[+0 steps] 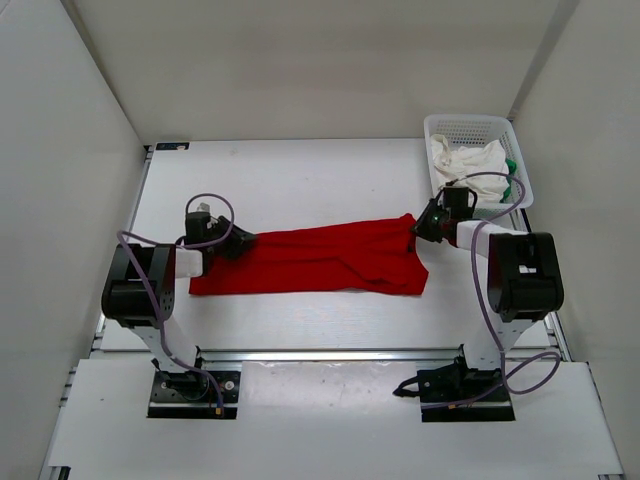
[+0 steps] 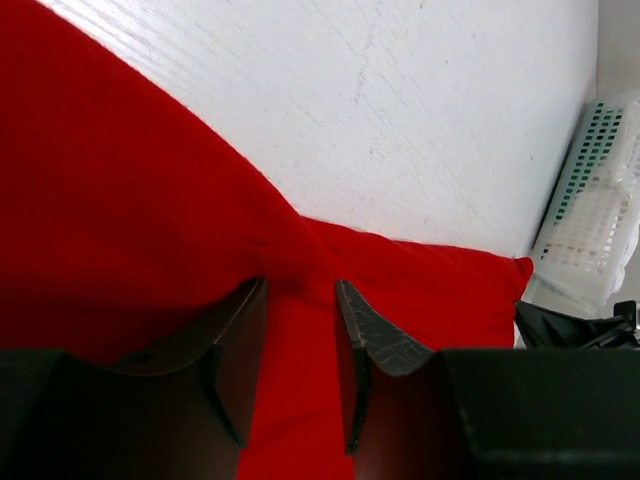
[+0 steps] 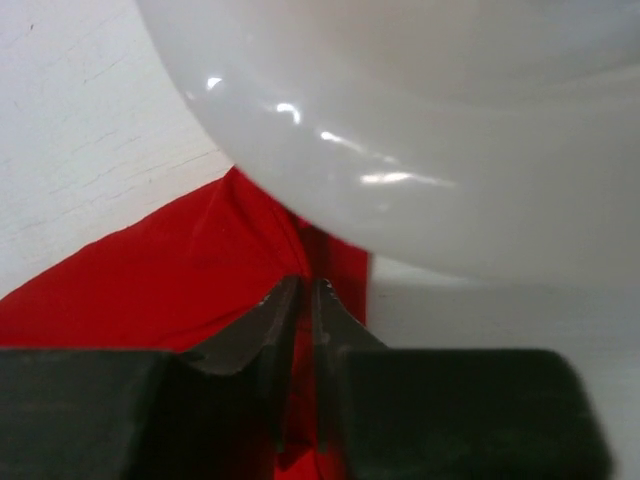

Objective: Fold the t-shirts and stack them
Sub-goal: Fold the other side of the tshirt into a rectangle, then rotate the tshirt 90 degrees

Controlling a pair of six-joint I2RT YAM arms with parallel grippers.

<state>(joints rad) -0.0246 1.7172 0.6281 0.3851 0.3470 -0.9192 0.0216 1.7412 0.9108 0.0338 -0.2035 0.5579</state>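
Observation:
A red t-shirt (image 1: 320, 260) lies spread in a long strip across the middle of the table. My left gripper (image 1: 243, 243) is at its upper left edge. In the left wrist view the jaws (image 2: 300, 285) are part open over a thick bunch of the red cloth (image 2: 120, 220), which puckers toward them. My right gripper (image 1: 420, 228) is at the shirt's upper right corner. Its jaws (image 3: 305, 285) are nearly together, with a thin fold of red cloth (image 3: 150, 290) pinched between them. A white t-shirt (image 1: 465, 160) and a bit of the green t-shirt (image 1: 512, 168) lie in the basket.
The white mesh basket (image 1: 470, 122) stands at the table's far right corner, just behind my right gripper, and its side (image 2: 590, 200) shows in the left wrist view. A blurred white rounded surface (image 3: 400, 120) fills the top of the right wrist view. White walls enclose the table (image 1: 300, 180).

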